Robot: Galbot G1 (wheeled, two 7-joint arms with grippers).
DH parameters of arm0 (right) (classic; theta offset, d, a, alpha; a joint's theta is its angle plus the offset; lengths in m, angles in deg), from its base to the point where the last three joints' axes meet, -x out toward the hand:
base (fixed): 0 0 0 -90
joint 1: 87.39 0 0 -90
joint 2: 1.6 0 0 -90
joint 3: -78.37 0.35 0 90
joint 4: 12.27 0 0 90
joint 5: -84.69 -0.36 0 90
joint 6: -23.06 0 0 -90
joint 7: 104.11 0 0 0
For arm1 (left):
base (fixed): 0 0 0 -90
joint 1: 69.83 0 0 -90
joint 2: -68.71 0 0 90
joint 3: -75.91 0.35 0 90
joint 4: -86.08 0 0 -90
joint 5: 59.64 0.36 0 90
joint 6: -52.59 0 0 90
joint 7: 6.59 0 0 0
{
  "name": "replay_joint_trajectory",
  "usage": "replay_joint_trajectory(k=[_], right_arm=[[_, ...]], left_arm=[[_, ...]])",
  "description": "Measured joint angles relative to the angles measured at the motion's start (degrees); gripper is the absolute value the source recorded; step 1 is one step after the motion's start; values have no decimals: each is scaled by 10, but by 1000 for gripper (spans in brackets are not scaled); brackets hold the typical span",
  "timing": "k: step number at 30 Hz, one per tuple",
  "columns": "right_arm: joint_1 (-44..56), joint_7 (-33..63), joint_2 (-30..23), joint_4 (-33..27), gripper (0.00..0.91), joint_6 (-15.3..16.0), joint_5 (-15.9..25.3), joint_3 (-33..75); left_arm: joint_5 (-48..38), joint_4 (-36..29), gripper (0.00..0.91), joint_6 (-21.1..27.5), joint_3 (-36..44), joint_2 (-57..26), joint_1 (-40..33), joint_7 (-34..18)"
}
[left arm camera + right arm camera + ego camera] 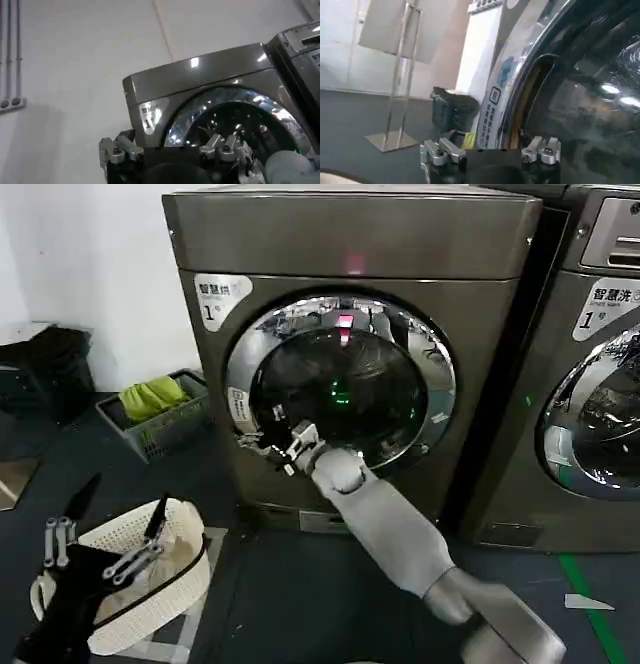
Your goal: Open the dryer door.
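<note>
The right end effector (268, 442) sits at the door's (340, 379) left rim, open and not gripping. Left end effector (100, 544) hangs wide. The dryer's (350, 244) sticker (220, 296) reads "1".

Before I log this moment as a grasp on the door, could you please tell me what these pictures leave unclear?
- Head view: the right pincer sits at the left rim of the dryer door; its fingertips are too small to tell whether they grip anything.
- Right wrist view: the fingertips are spread open with nothing between them, so they are not gripping the door.
- Whether the latch has released cannot be judged.
- Head view: the left pincer hangs low over the white basket.
</note>
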Motion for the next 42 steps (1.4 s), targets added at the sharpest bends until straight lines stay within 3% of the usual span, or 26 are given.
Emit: replay_joint_trajectory(k=[29, 42], right_arm=[[-17, -93, 6, -3, 907, -44, -23, -34], [4, -137, 58, 76, 907, -42, -70, -57]], left_arm=[[-2, 0, 907, -4, -6, -1, 4, 0], [-16, 14, 907, -1, -18, -8, -9, 0]])
